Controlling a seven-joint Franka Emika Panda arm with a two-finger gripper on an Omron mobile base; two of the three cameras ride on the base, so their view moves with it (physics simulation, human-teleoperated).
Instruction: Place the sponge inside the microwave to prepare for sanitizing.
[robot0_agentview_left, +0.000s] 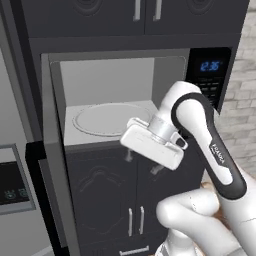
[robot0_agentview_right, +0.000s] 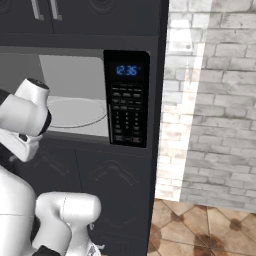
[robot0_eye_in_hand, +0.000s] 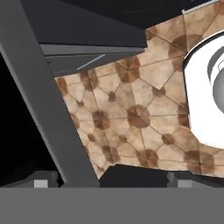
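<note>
Tiled floor (robot0_eye_in_hand: 131, 113) lies below the spread hand (robot0_agentview_left: 142, 163).

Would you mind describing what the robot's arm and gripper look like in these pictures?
The arm is glossy white with rounded, bulbous links and a black band looping along one link, marked with small white FRANKA lettering. A ribbed silver-grey collar joins the wrist to the gripper, which has a boxy white body and two small dark fingers below it. No cables are visible.

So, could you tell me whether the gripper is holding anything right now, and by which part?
Nothing is held: the gripper hangs open below the microwave opening, with only floor tiles between its fingertips.
</note>
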